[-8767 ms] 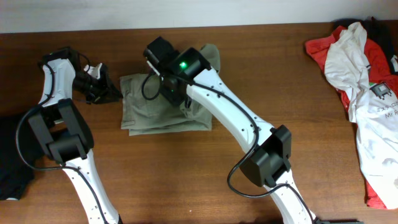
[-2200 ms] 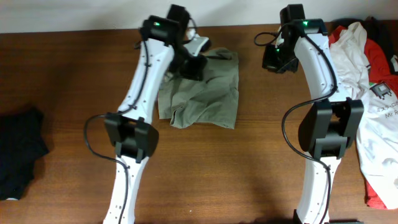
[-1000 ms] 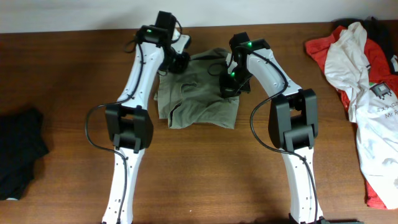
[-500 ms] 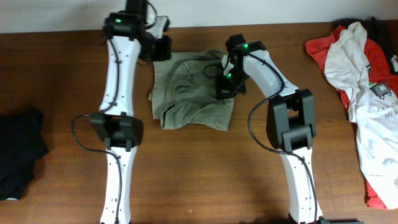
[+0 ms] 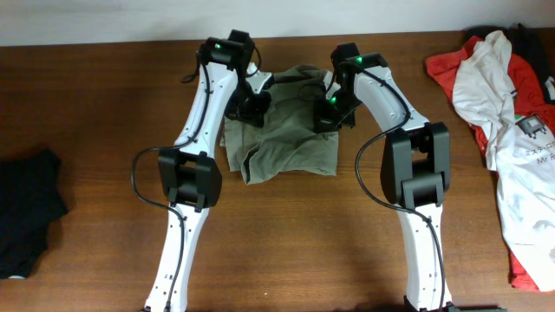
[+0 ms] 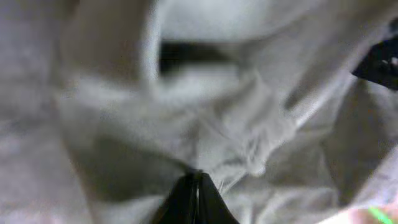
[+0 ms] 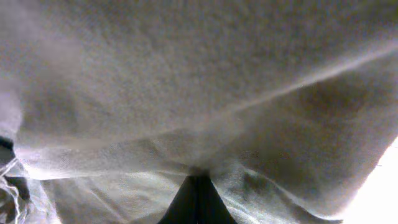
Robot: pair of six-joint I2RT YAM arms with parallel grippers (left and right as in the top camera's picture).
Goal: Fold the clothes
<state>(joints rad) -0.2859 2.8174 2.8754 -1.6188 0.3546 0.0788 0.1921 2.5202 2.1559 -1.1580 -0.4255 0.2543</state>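
The khaki grey-green garment lies crumpled at the back middle of the table. My left gripper is on its left part, my right gripper on its right edge. In the left wrist view the black fingers meet at a point above a bunched fold of the cloth. In the right wrist view the fingers are closed into the cloth, which fills the frame.
A white printed T-shirt lies over a red garment at the right edge. A black garment lies at the left edge. The table's back edge runs just behind the khaki garment.
My left gripper moved from the garment's left side to the right onto the cloth. The garment shifted slightly right and bunched more. The right gripper came down on the right edge.
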